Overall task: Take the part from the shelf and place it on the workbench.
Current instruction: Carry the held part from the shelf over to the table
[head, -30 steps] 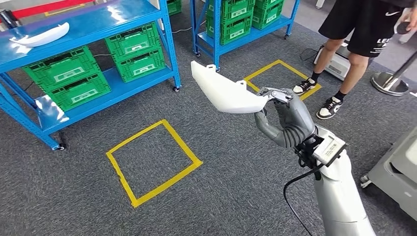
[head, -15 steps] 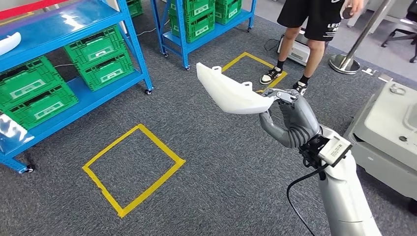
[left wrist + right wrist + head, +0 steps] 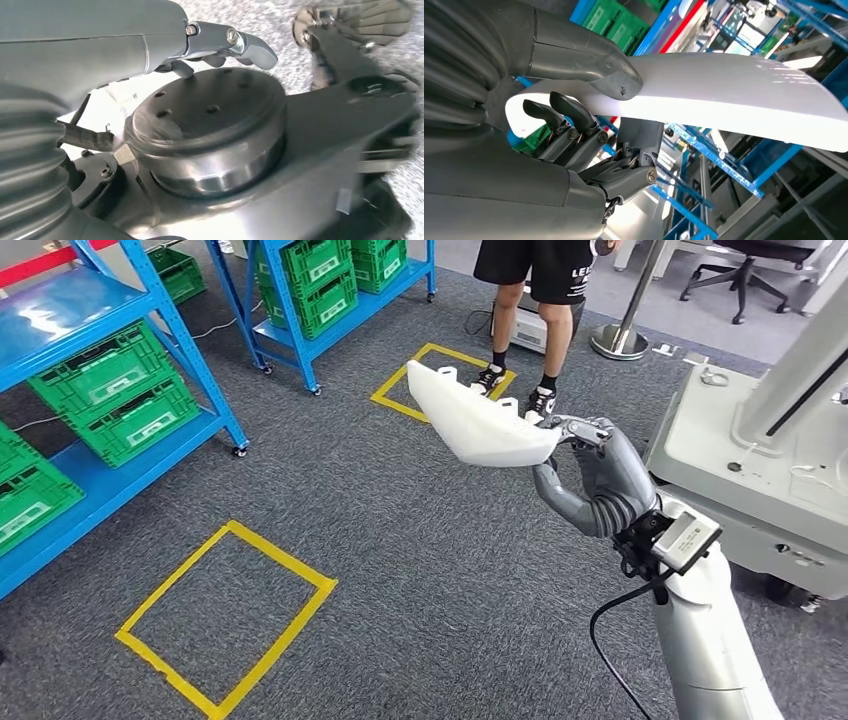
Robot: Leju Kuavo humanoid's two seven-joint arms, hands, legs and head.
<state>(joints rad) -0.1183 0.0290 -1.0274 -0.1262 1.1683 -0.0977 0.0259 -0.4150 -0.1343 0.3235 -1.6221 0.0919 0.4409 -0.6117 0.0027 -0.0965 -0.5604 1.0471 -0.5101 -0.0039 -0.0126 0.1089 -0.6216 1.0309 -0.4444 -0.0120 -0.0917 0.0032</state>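
A long white curved part hangs in the air over the grey carpet, gripped at its narrow end by my right hand. In the right wrist view the thumb lies across the part and the dark fingers curl beneath it. The blue shelf stands at the far left, away from the part. A pale grey bench-like unit stands just right of my right hand. My left hand hangs by my body with nothing in it.
Green crates fill the shelf's lower levels, and a second blue rack stands behind. Two yellow tape squares mark the carpet. A person stands beyond the part, near a stanchion base and an office chair.
The whole view has swung to the right: the shelves slid off to the left and the grey unit came in at the right. The part stays in my right hand.
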